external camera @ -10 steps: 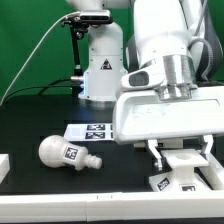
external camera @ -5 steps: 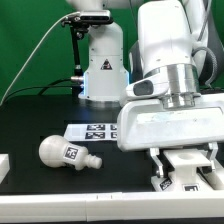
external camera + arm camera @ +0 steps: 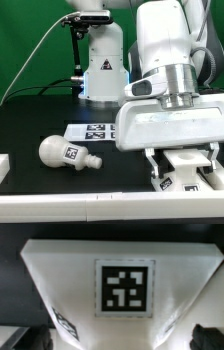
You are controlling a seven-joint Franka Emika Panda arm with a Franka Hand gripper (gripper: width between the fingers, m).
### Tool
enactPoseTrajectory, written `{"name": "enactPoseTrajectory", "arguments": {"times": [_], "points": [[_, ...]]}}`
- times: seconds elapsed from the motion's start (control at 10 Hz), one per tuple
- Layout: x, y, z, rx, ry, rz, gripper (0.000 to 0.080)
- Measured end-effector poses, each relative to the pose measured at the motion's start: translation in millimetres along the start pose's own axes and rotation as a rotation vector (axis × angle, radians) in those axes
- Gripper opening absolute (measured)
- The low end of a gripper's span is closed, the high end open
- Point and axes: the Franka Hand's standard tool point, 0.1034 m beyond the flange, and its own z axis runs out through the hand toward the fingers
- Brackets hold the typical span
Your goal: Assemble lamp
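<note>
The white angular lamp base [image 3: 192, 163] lies at the front of the black table, at the exterior view's right. My gripper [image 3: 183, 168] hangs right over it, open, with one finger [image 3: 152, 162] on each side of the base and a small gap to it. In the wrist view the base [image 3: 125, 258] fills the picture with a square tag on top, and my dark fingers [image 3: 208, 336] stand at its flanks, the gripper [image 3: 120, 341] centred on it. The round bulb [image 3: 62, 152] lies on its side at the exterior view's left. The shade is out of view.
The marker board [image 3: 90, 131] lies flat behind the bulb, partly hidden by my hand. The big white robot pedestal [image 3: 103, 65] stands at the back. A white block [image 3: 3, 166] shows at the exterior view's left edge.
My hand has moved down a little and settled over the base. In the last half second it has moved only slightly.
</note>
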Motion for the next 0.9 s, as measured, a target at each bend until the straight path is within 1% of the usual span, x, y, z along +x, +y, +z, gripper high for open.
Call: {"name": "enactPoseTrajectory", "arguments": {"times": [0.1,0.3,0.4,0.5,0.6,0.7,0.8,0.9], "points": [[4.2,-4.5,-7.5,0.005,0.008,-0.006,0.0698],[8.9,-5.7,-22.1,0.007,0.019,-0.018,0.0698],[7.7,-4.7,-28.3,0.005,0.022,-0.021,0.0698],[3.4,-4.1,-30.3,0.005,0.017,-0.024,0.0698],[2.5,-1.2,-31.3,0.002,0.013,-0.026,0.0698],[5.1,2.4,-35.9,0.0,0.01,-0.033,0.0698],[10.8,8.8,-44.6,-0.006,0.007,-0.039,0.0698],[15.6,19.6,-53.5,-0.008,-0.019,-0.05,0.0698]]}}
